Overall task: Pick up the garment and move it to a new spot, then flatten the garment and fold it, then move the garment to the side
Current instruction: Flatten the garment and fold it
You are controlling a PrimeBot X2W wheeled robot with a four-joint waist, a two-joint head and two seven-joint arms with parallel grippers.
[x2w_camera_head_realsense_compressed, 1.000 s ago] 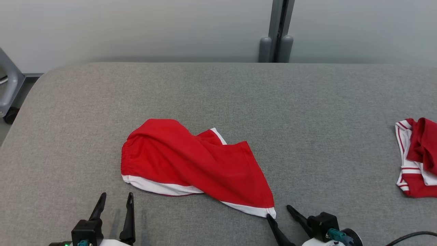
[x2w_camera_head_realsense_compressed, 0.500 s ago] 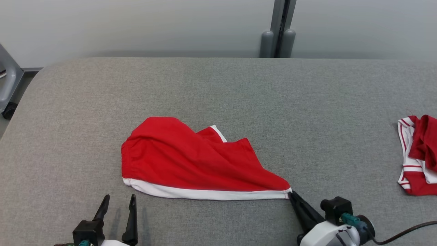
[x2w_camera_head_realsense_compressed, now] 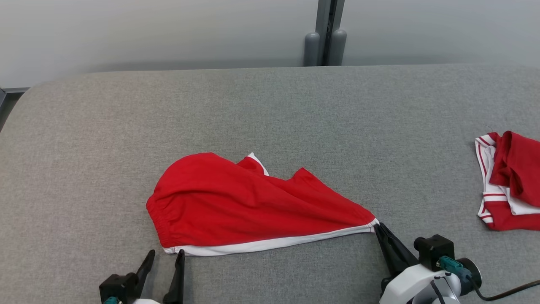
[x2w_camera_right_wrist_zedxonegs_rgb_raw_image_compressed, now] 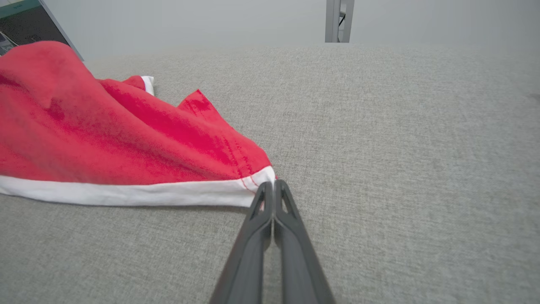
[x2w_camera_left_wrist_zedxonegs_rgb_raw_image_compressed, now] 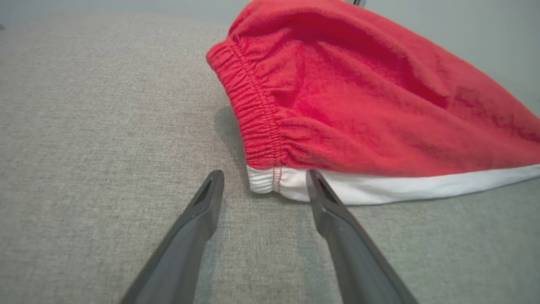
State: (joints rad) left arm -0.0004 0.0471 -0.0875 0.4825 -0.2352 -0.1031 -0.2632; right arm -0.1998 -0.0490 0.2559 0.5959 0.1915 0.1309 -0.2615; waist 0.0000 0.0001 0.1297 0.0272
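Red garment lies mid-surface, toward near edge; right gripper jaws pinched on its white-hem corner, cloth drawn taut, likely for flattening; left gripper jaws wide, poised at waistband corner, gripping nothing. Count: two grippers; one garment worked; one red-white bundle far right.

This reads as a robot lab or test room. A wide desk covered in plain grey cloth stands before bare pale wall panels, parted by a grey metal post with two grey stubs at its foot (padded or plastic, hard to tell). The robot's right claw pinches a red garment, and a black cable trails from that arm.
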